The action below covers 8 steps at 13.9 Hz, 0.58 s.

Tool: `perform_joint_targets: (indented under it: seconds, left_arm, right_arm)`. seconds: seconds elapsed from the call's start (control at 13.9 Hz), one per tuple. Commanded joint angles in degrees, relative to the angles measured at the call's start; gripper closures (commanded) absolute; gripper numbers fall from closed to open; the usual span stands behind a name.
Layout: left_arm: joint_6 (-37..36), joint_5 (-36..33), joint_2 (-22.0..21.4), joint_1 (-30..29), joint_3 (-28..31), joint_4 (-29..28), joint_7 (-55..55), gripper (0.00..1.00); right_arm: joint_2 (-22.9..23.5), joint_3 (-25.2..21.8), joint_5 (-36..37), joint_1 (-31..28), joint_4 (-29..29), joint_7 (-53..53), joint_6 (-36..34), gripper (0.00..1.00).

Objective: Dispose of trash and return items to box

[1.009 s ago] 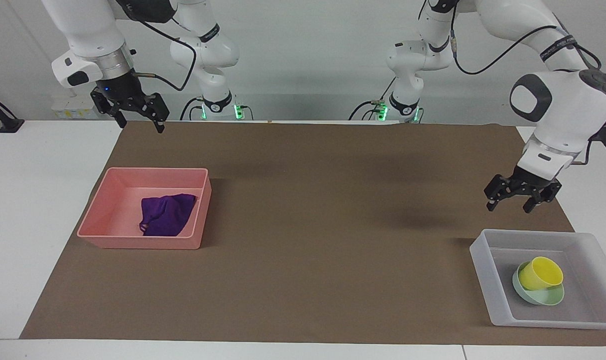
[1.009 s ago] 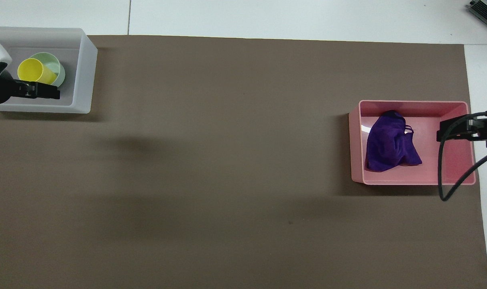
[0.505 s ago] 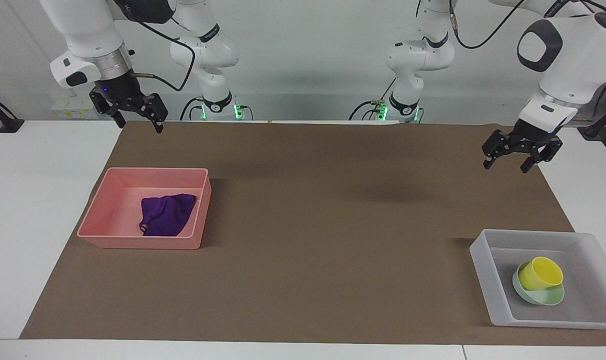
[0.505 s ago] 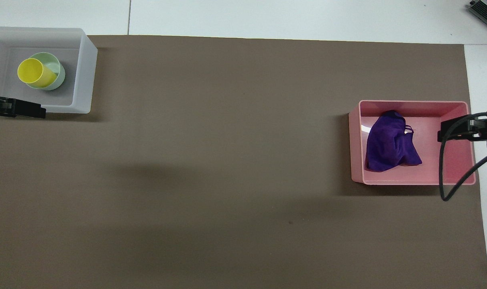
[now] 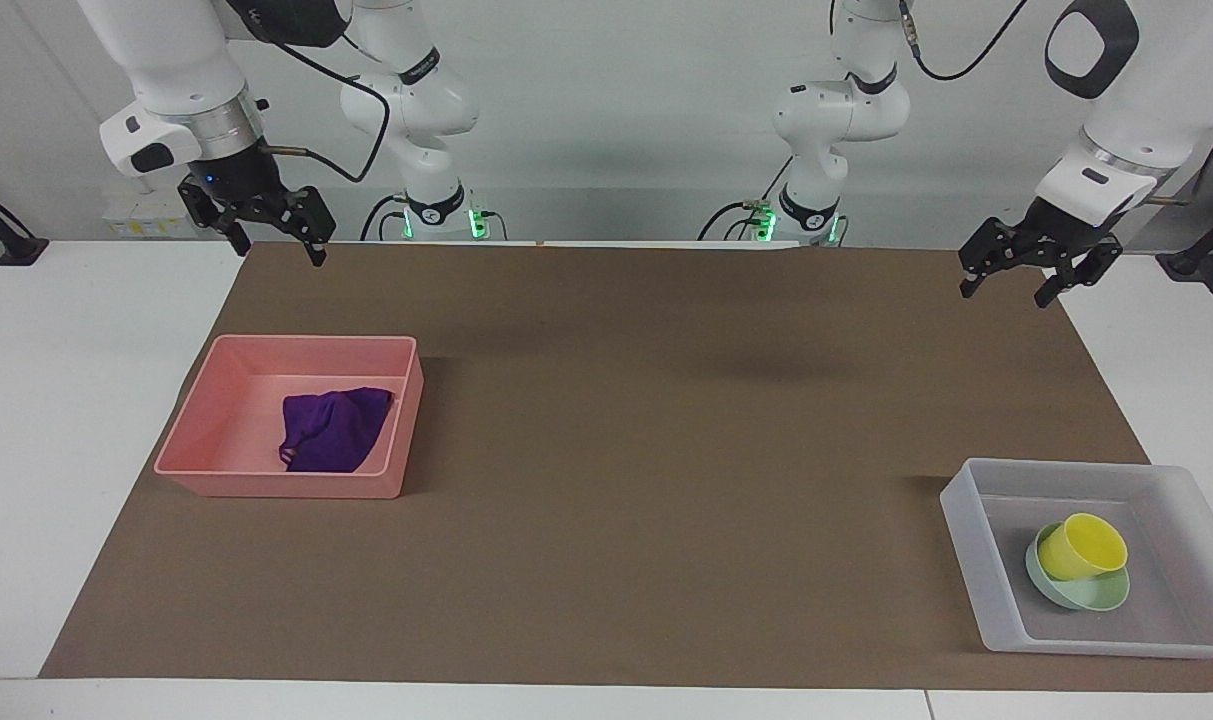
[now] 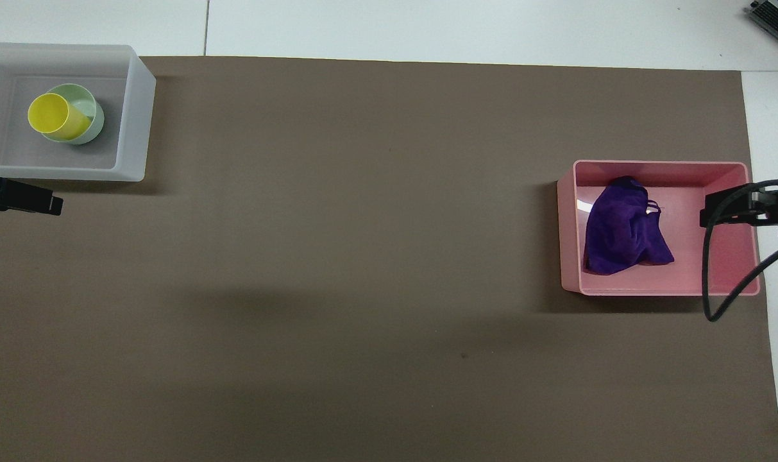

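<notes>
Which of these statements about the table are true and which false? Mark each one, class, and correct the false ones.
1. The purple cloth lies inside the pink bin. True.
2. The yellow cup stands upright on the brown mat. False: it lies tilted in the mint-green bowl, inside the translucent tray.
3. The left gripper holds the cup. False: it hangs empty, jaws open, over the mat's edge nearest the robots.
4. The right gripper is empty, jaws open. True.
5. The bin and the tray sit at the table's two ends. True.
</notes>
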State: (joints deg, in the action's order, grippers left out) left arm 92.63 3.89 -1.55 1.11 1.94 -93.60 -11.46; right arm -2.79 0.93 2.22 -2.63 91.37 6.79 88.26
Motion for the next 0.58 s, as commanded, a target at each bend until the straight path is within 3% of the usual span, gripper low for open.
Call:
perform_joint_targets:
  seconds: [0.0,0.5]
  left_arm:
    - [-3.8,-2.2,-1.6,0.6,0.3,0.1,0.5,0.0]
    - [-3.1,-2.7,-2.2,0.6,-0.3,-0.9,2.8,0.0]
  right_arm:
    - [-1.5,0.2,-0.7,-0.8,1.9,-1.2,1.2,0.0]
    - [-1.6,0.2,-0.7,-0.8,2.0,-1.3,1.2,0.0]
